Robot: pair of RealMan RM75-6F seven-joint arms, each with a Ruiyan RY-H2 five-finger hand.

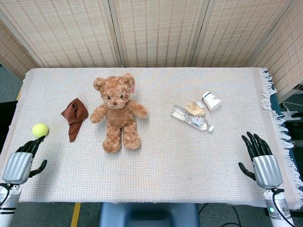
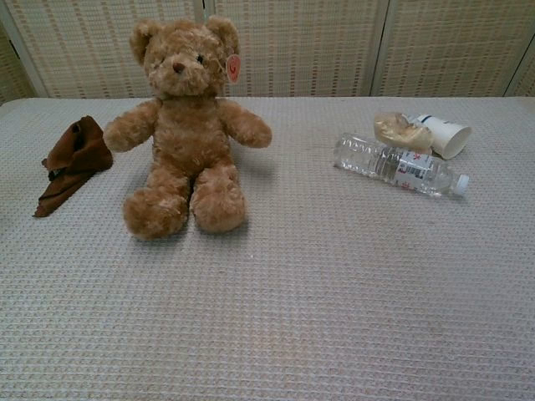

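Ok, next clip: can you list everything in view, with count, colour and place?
teddy bear: one, light brown, left of the table's middle, small tag by one ear
cloth: one, dark brown, crumpled, left of the teddy bear
tennis ball: one, yellow-green, near the table's left edge
water bottle: one, clear, lying on its side, right of the middle
paper cup: one, white, on its side behind the water bottle
crumpled wrapper: one, tan, between the two
table cover: one, pale woven, fringed on the right
left hand: black fingers, silver back, holds nothing, fingertips just below the tennis ball
right hand: same colours, fingers apart, over the near right corner
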